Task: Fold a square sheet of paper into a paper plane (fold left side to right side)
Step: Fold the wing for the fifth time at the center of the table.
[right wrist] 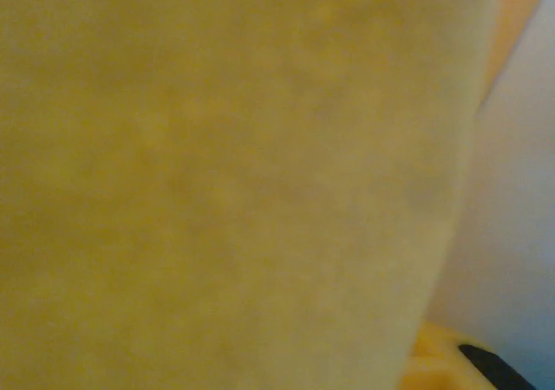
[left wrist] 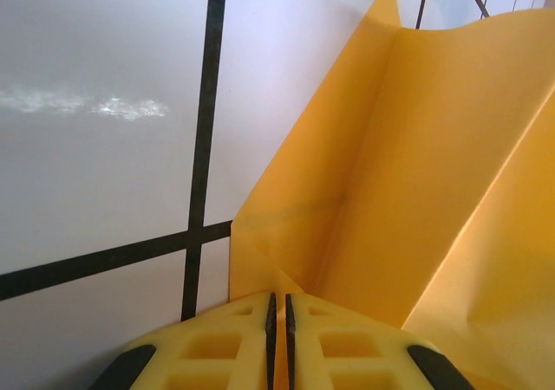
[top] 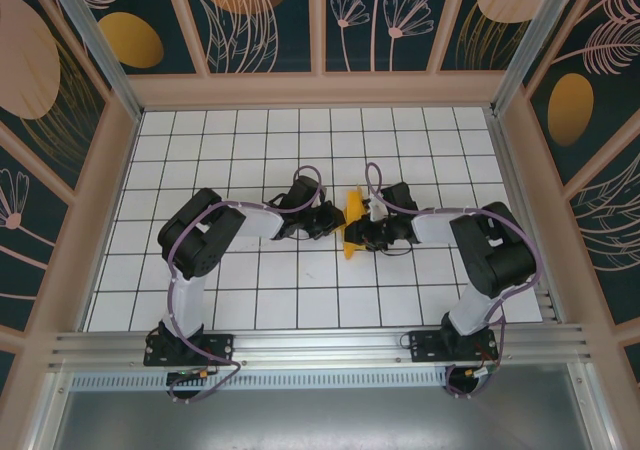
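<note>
The square sheet of paper (top: 352, 210), orange-yellow, stands folded into a narrow upright strip at the table's middle, between the two arms. In the left wrist view the paper (left wrist: 416, 173) rises in creased panels off the white tiles. My left gripper (left wrist: 278, 299) is shut on its lower folded corner, a thin edge of paper pinched between the black pads; from above this gripper (top: 333, 220) touches the paper's left side. My right gripper (top: 364, 232) is against the paper's right side. In the right wrist view the blurred paper (right wrist: 243, 173) hides the jaws; one yellow finger (right wrist: 442, 360) peeks out at the bottom right.
The white grid table (top: 230, 150) is boxed in by patterned walls with pale wooden frames (top: 320, 88). A metal rail (top: 320, 345) carrying both arm bases runs along the near edge.
</note>
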